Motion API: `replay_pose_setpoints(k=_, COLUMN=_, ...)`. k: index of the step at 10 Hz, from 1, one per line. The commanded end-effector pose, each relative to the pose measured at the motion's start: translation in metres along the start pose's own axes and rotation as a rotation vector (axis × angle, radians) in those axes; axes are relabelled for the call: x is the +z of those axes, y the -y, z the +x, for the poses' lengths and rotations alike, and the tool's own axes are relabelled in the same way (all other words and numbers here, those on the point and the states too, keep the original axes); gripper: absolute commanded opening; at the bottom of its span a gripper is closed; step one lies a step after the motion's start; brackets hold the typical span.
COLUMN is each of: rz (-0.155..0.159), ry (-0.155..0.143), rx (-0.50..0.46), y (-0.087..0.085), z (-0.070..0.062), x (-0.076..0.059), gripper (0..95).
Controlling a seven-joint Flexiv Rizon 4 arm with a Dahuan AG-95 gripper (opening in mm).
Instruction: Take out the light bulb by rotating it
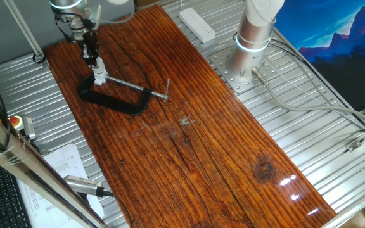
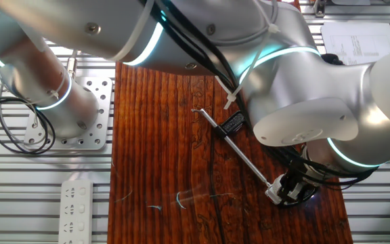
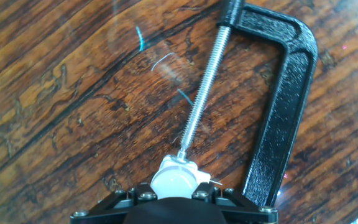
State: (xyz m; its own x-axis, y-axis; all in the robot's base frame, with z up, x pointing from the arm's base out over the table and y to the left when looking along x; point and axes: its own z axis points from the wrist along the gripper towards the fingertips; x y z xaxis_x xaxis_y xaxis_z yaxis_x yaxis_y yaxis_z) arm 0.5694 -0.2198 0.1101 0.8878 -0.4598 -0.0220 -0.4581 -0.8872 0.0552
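Note:
The light bulb (image 3: 175,180) is a small frosted white dome seen from above at the bottom of the hand view. It sits in a white socket piece (image 3: 182,163) at the end of the steel screw rod (image 3: 204,87) of the black C-clamp (image 3: 284,106). My gripper (image 3: 176,191) stands right over the bulb with one finger on each side, shut on it. In one fixed view the gripper (image 1: 96,61) is at the far left end of the clamp (image 1: 116,101). In the other fixed view the gripper (image 2: 288,188) is half hidden under the arm.
The clamp lies flat on a brown wooden board (image 1: 189,145), its rod (image 1: 138,87) pointing right. A white power strip (image 1: 197,24) and the arm's base (image 1: 252,44) are at the back. A red button (image 1: 15,120) and papers (image 1: 65,161) lie at the left.

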Motion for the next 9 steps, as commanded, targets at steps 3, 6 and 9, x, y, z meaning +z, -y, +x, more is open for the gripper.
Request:
replay_pose_setpoints(k=3, rz=-0.005, ry=-0.009, rx=-0.092, y=0.0017, z=0.0004, x=0.0062, gripper=0.0)
replay_pose_setpoints(k=6, rz=-0.001, ry=-0.008, rx=-0.090, y=0.0018, z=0.0008, x=0.0053, gripper=19.0)
replay_pose_setpoints(k=9, rz=-0.001, ry=-0.007, rx=-0.094, y=0.0025, z=0.0023, x=0.0034, gripper=38.0)
